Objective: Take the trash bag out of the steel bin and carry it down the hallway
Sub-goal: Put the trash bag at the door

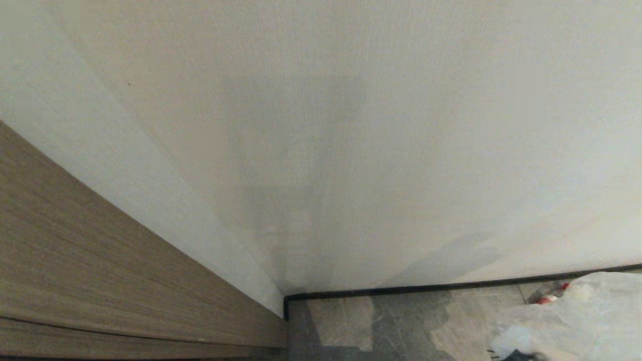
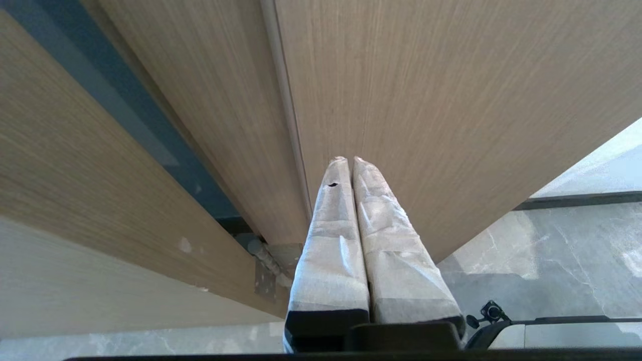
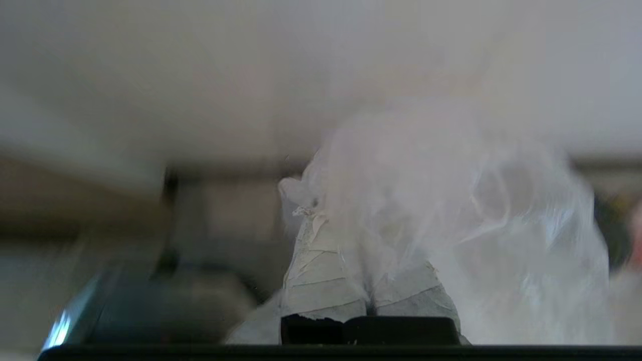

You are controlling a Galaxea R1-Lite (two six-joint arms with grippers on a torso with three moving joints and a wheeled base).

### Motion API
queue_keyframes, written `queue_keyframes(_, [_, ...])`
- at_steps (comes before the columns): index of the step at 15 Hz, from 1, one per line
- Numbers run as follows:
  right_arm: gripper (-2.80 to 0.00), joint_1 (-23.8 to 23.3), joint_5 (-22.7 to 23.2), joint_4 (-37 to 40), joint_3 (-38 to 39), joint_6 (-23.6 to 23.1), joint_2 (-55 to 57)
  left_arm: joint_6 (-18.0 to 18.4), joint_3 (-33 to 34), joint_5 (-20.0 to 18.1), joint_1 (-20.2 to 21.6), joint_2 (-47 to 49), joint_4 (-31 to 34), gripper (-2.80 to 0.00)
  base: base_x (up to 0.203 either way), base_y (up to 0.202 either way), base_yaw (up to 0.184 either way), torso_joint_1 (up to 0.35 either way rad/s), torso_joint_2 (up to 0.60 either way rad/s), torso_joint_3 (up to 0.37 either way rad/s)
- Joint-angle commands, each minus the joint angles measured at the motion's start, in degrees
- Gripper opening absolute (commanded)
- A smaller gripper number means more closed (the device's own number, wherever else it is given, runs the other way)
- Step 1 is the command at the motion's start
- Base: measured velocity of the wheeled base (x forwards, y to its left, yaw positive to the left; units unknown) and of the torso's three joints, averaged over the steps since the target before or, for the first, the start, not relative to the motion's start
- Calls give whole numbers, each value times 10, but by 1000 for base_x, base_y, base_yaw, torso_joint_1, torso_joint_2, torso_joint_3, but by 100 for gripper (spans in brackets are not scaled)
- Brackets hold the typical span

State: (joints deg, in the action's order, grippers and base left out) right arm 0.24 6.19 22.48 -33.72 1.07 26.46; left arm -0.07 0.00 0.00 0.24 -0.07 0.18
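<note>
right claw (image 3: 351,210) clamped | trash bag (image 3: 451,210) draped over its fingers

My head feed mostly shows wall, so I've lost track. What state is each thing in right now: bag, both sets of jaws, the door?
trash bag: gripped at its gathered plastic, part showing at the head view's lower right.
right gripper: jaws shut on the trash bag.
left gripper: jaws shut, empty, pointed at the wooden door.
wooden door: cannot tell whether open or closed.
steel bin: not clearly in view.
</note>
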Motion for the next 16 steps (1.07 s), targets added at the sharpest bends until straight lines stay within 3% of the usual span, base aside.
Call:
queue_keyframes(1, [-280, 4, 7, 36, -28, -16, 157, -1, 2, 0, 0, 1, 0, -280, 0, 0, 0, 0, 0, 0])
queue_keyframes(6, [-280, 8, 23, 28, 14, -98, 293, -1, 1, 0, 0, 1, 0, -280, 0, 0, 0, 0, 0, 0])
queue_keyframes(11, [-280, 9, 21, -88, 119, -113, 394, -1, 1, 0, 0, 1, 0, -280, 0, 0, 0, 0, 0, 0])
queue_keyframes(16, [-280, 22, -20, -215, 154, -138, 517, 0, 1, 0, 0, 1, 0, -280, 0, 0, 0, 0, 0, 0])
